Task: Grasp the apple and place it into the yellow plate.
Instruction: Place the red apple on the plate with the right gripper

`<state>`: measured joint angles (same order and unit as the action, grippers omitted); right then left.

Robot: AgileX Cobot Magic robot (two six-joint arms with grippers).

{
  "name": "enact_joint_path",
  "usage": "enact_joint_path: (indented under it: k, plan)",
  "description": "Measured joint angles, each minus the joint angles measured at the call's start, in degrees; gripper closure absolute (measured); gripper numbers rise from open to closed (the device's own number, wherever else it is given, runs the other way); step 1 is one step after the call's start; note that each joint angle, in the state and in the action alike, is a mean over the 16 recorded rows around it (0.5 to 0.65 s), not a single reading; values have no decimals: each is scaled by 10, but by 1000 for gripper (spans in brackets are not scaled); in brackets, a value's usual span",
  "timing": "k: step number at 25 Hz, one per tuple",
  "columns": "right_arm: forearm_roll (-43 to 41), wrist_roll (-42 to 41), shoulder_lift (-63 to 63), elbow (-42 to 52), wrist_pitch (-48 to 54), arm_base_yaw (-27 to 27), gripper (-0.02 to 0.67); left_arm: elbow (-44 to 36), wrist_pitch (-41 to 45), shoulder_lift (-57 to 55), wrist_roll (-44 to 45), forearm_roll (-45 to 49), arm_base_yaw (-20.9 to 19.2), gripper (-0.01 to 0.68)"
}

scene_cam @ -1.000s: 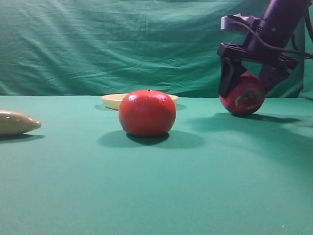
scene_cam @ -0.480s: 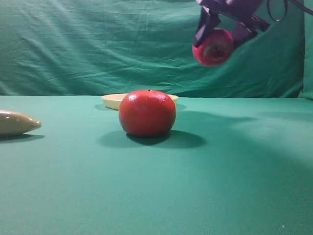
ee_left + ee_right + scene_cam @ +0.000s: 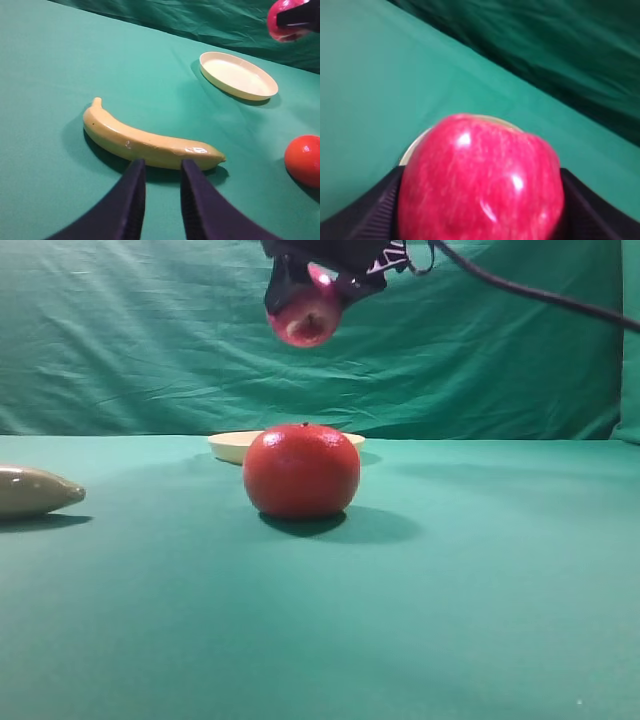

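Note:
The apple (image 3: pixel 305 316), glossy pink-red, hangs high in the air with my right gripper (image 3: pixel 310 295) shut on it from above. In the right wrist view the apple (image 3: pixel 480 180) fills the space between the dark fingers (image 3: pixel 365 212), and the rim of the yellow plate (image 3: pixel 413 147) shows just behind it. The yellow plate (image 3: pixel 230 446) lies on the green cloth below and slightly left of the apple, partly hidden by an orange-red fruit. The left wrist view shows the plate (image 3: pixel 239 76) with nothing in it and the apple (image 3: pixel 283 21) above its right side. My left gripper (image 3: pixel 161 200) hovers low, fingers close together, holding nothing.
A large orange-red round fruit (image 3: pixel 301 470) sits in front of the plate. A yellow-beige banana (image 3: pixel 150 142) lies on the cloth just ahead of my left gripper, at the far left edge in the exterior view (image 3: pixel 35 490). A green curtain hangs behind the table.
My right gripper has lifted the apple off the cloth at the right and carried it up and leftward, to above the plate. The left arm has not moved.

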<state>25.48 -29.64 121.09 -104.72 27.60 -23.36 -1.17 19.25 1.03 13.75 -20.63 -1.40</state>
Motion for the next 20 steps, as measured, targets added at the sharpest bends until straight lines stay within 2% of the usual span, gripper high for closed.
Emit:
enact_joint_path:
  k: [5, 10, 16, 20]
  plan:
    - [4, -26, 30, -2, -74, -36, 143, 0, 0, 0, 0, 0, 0, 516]
    - [5, -32, 55, -2, -106, -49, 96, 0, 0, 0, 0, 0, 0, 516]
    - [3, -33, 53, -2, -96, -45, 32, 0, 0, 0, 0, 0, 0, 516]
    - [0, -33, 24, -2, -58, -33, 32, 0, 0, 0, 0, 0, 0, 516]
